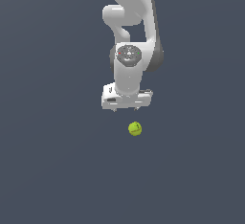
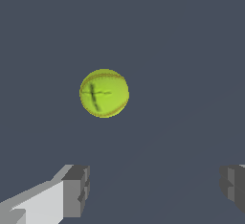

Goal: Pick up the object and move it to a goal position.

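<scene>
A small yellow-green ball [image 1: 135,128] with a faint dark mark lies on the dark grey floor, a little toward the viewer from the white arm. My gripper [image 1: 126,107] hangs above and just behind it, apart from it. In the wrist view the ball [image 2: 104,93] lies ahead of the two grey fingertips [image 2: 76,189], outside the gap between them. The gripper [image 2: 154,184] is open wide and empty.
The plain dark grey floor [image 1: 57,170] spreads all around. The white arm [image 1: 131,31] rises behind the ball. No other object shows.
</scene>
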{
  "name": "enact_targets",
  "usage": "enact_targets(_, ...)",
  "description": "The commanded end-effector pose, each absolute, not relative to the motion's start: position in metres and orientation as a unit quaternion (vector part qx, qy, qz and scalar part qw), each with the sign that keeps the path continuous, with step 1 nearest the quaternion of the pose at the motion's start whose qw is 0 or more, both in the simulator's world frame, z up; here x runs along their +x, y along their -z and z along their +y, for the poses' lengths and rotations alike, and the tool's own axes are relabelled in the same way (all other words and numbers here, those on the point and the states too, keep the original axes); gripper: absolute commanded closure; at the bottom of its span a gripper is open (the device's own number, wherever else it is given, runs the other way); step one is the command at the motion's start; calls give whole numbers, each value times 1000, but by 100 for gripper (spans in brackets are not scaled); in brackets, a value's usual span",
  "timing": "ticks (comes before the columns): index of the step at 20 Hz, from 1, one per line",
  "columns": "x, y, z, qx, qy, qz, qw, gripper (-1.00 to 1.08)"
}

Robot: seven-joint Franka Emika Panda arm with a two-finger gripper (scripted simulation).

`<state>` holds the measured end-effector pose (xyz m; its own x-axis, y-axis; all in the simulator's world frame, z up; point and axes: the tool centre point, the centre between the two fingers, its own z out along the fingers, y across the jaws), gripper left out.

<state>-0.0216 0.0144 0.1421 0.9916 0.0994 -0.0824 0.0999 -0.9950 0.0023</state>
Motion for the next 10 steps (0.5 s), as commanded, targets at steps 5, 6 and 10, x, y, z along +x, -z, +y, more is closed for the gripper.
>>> enact_targets(5, -5, -125, 30, 992, 28, 122, 3, -92)
enact_targets(6, -2, -121, 34, 990, 25, 136, 3, -92)
enact_targets(10, 9, -108, 46, 982, 14, 188, 2, -92)
